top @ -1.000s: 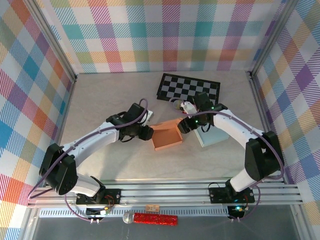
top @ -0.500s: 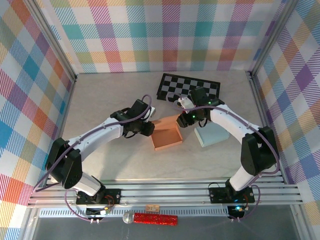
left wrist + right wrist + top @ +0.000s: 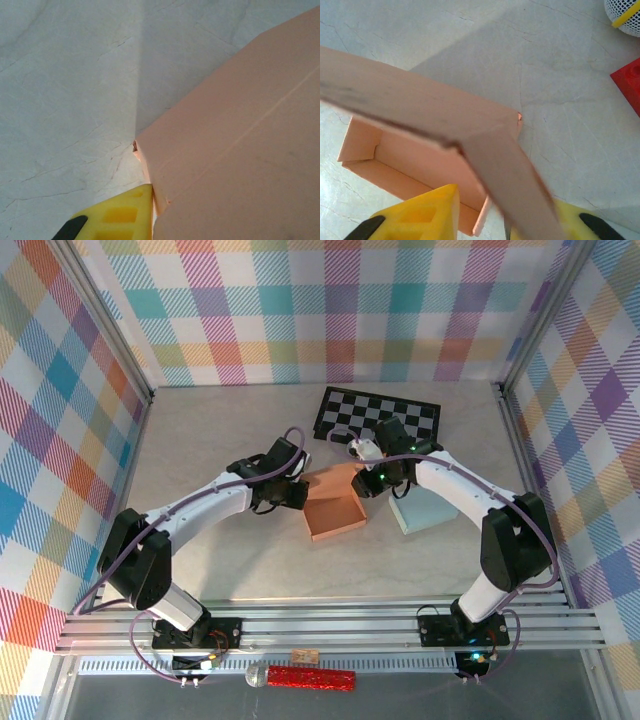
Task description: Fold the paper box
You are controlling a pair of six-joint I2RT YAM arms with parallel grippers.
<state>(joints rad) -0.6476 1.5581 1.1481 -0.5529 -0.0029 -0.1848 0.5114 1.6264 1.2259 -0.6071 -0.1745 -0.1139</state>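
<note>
1. The box [image 3: 335,512] sits mid-surface [image 3: 220,440], an open salmon tray with its back flap [image 3: 510,165] raised.
2. I judge it to be light, thin card. It should crease easily and slide if pushed, so it wants gentle pinches close to the fold lines and corners, not mid-panel.
3. My right hand [image 3: 372,478] straddles the flap at the back right corner. Its fingers [image 3: 425,215] stand either side with a sliver of gap showing, so it is spread and not yet pinching.
4. My left hand [image 3: 293,492] is at the back left corner. One finger [image 3: 120,215] lies against the wall and the other is hidden by card, so I cannot tell if it pinches.
5. A checkered board [image 3: 375,417] lies behind, and a pale block [image 3: 425,508] sits just right of the box.
</note>
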